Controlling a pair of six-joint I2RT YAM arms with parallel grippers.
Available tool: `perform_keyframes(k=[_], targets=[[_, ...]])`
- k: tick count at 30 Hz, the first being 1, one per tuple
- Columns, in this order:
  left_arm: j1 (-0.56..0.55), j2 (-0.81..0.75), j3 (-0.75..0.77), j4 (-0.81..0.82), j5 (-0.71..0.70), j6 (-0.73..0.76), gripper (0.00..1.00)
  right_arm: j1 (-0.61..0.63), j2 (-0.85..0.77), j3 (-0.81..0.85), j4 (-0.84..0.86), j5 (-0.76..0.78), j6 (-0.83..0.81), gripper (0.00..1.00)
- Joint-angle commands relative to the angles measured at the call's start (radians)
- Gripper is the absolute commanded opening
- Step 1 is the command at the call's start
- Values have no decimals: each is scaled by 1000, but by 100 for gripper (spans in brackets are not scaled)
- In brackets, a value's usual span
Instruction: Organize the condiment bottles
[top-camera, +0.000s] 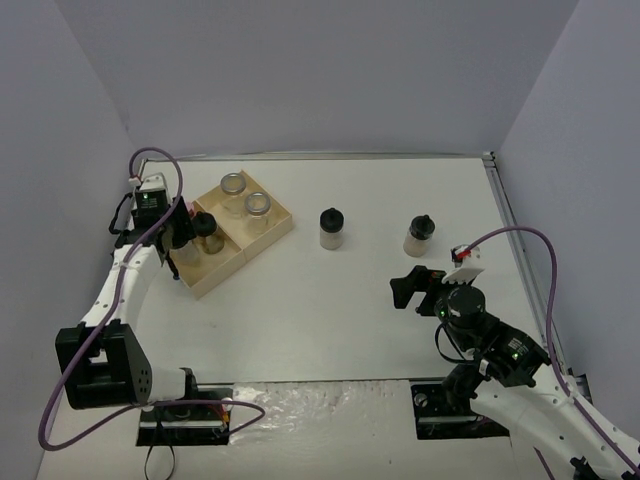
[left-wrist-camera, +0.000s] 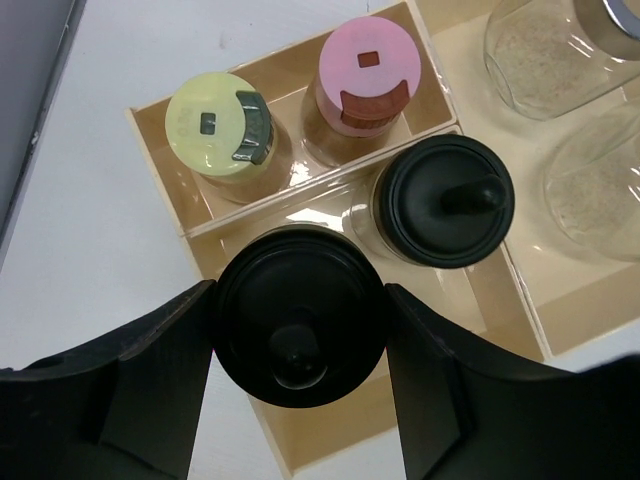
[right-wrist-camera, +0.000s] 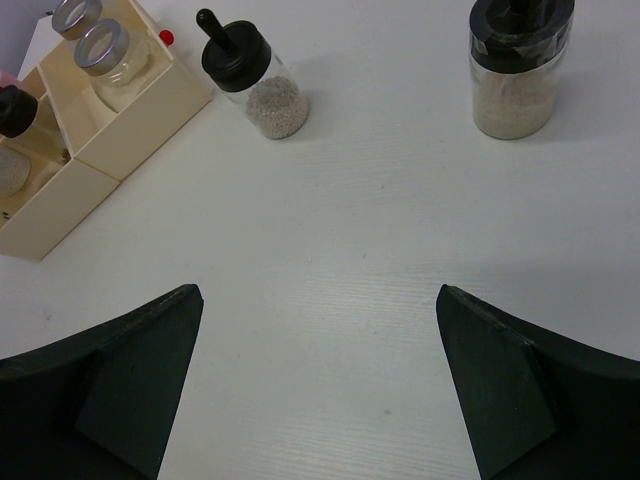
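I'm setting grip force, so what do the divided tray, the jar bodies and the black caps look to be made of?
Divided tray: probably cream moulded plastic, with thin flat walls and a slight sheen on the floor; no wood grain shows.
Jar bodies, e.g. the black-capped jar: clear glass or hard plastic, glossy, with the contents showing through.
Its black cap: likely moulded plastic with a smooth semi-gloss finish.
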Motion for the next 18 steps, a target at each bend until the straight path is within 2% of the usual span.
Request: perform_keyframes(k=[1, 14, 18], targets=[[10, 23, 0, 176, -33, -10, 0, 8, 5, 3, 49, 39, 9, 100], [22, 79, -46, 219, -57, -12, 1, 19, 0, -5, 50, 48, 13, 100], [30, 86, -53, 233, -66, -10, 7, 23, -8, -6, 50, 51, 14, 100]])
